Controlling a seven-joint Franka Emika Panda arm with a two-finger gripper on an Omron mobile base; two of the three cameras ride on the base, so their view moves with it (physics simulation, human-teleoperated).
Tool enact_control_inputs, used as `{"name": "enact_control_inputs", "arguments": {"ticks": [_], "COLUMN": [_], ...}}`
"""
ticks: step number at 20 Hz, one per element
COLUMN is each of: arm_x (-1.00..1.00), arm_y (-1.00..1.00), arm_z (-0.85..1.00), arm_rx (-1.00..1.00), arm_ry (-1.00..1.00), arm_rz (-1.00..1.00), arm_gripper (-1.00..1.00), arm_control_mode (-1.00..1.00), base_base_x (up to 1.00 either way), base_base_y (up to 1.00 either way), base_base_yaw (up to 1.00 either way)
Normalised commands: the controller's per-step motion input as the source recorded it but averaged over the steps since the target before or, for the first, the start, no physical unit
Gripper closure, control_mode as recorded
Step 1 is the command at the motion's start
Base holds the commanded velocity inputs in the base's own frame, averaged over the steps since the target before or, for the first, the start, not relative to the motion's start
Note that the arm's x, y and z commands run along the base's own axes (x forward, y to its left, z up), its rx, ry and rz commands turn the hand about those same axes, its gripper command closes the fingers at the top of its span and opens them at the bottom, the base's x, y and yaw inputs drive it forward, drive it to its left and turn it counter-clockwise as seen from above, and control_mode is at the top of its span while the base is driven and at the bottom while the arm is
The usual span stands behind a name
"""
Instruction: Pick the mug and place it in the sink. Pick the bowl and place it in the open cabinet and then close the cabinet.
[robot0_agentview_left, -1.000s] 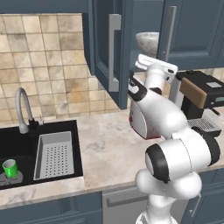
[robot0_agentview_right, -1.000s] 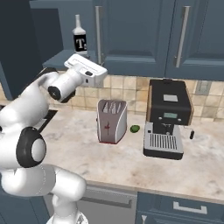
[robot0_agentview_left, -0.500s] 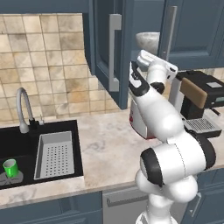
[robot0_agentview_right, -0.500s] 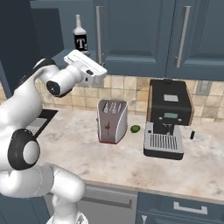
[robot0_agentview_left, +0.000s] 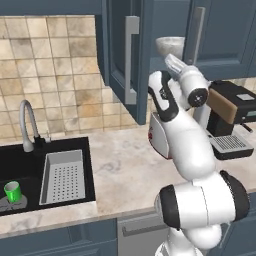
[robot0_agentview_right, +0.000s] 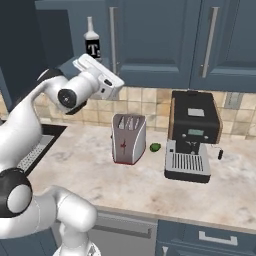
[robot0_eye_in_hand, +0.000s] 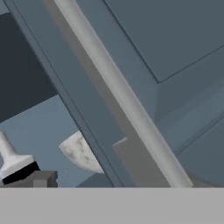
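Jaws are seen spread and empty at the end of the gripper (robot0_agentview_left: 171, 61), raised just below and in front of the open cabinet (robot0_agentview_left: 120, 60). The bowl (robot0_agentview_left: 169, 46) is seen resting upright on the cabinet's inner shelf, just above and beyond the jaws; being round, it offers no long axis. The mug (robot0_agentview_left: 12, 191) is seen standing upright in the sink (robot0_agentview_left: 30, 165). The open door is judged the coming concern: it stands edge-on to the left of the gripper, its long bar handle (robot0_agentview_left: 131, 60) running vertically.
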Motion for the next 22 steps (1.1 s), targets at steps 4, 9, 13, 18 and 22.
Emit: {"name": "enact_control_inputs", "arguments": {"ticks": [4,9,13,18,22], "arm_x": [-0.97,-1.0,-0.41,0.57,0.94], "arm_y": [-0.03,-0.01,-0.01,0.23,0.26], "arm_z": [0.52,0.32,0.15,0.01,0.05], "arm_rx": [0.0,0.0,0.0,0.0,0.0], "arm_ry": [0.0,0.0,0.03,0.0,-0.05], "arm_rz": [0.13,0.1,0.11,0.19,0.21], "arm_gripper": [-1.0,-1.0,-1.0,-1.0,-1.0], "arm_control_mode": [-1.0,-1.0,-1.0,-1.0,-1.0], "base_base_x": [0.0,0.0,0.0,0.0,0.0], "base_base_y": [0.0,0.0,0.0,0.0,0.0], "base_base_yaw": [0.0,0.0,0.0,0.0,0.0]}}
